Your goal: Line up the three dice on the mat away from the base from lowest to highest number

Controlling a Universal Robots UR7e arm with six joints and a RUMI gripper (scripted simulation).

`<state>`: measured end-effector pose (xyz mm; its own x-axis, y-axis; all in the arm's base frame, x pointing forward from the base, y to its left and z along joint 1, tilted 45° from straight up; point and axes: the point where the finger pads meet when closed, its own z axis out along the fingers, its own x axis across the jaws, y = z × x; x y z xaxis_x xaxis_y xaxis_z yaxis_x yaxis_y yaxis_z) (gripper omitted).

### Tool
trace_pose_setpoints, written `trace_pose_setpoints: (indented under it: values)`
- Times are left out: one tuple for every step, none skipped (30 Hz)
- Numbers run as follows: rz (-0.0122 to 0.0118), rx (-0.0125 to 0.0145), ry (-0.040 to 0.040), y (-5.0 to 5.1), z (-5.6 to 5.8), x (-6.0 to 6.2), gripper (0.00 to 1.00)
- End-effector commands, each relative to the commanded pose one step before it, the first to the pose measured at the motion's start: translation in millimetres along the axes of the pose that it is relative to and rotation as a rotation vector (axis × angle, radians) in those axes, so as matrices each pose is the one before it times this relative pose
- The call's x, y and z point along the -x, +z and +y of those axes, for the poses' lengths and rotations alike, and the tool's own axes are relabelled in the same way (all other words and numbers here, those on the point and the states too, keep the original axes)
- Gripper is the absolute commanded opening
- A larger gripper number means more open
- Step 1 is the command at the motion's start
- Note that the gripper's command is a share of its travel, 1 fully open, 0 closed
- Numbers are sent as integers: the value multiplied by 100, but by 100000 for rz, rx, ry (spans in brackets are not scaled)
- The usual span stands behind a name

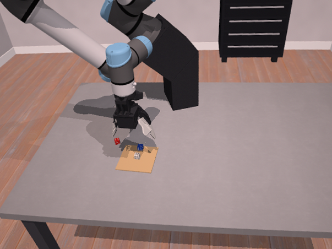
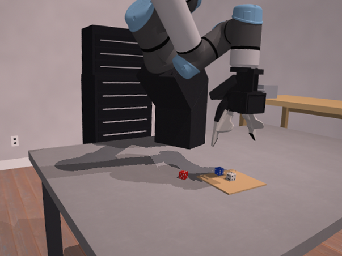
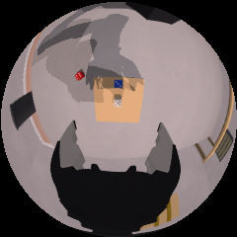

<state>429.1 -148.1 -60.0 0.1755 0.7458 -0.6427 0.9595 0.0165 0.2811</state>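
The orange mat lies flat on the table. The blue die sits on it near its base-side edge. The white die sits flat near the mat's middle, farther from the base than the blue die, with a small gap between them. The red die sits on the table, off the mat, beyond its base-side left corner in the top view. The top numbers are too small to read surely. My gripper is wide open and empty, above the dice.
The grey table extends around the mat. The black robot pedestal stands at its back. A black drawer cabinet and a wooden table stand beyond it.
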Motion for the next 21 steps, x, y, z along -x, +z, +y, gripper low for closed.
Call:
trace_pose_setpoints:
  values:
    - [90, -166, 2310, -3, -251, 159, 100]
    - [32, -21, 924, 25, -40, 27, 100]
    - [31, -26, 1080, 29, -46, 34, 100]
    - [35, -30, 1244, 33, -53, 40, 100]
    - [39, -34, 1415, 38, -59, 46, 100]
    - [43, -39, 1590, 42, -65, 53, 100]
    - [47, -43, 1769, 46, -71, 60, 100]
    - [50, -47, 1952, 50, -77, 68, 100]
    - [53, -52, 2137, 54, -82, 76, 100]
    - [56, -56, 2324, 58, -86, 84, 100]
    - [58, -61, 2511, 61, -90, 93, 100]
    - [60, -65, 2697, 65, -94, 102, 100]
    - [61, -71, 2882, 68, -96, 111, 100]
    - [61, -76, 3065, 71, -98, 120, 100]
    - [46, -61, 2434, 56, -74, 98, 100]
    - [15, -20, 811, 18, -24, 33, 100]
    - [0, 0, 0, 0, 0, 0, 100]
    - [0, 0, 0, 0, 0, 0, 100]
    - [61, -105, 3408, 82, -108, 136, 100]
    - [60, -84, 3599, 77, -94, 151, 100]
    - [58, -84, 3770, 77, -89, 162, 100]
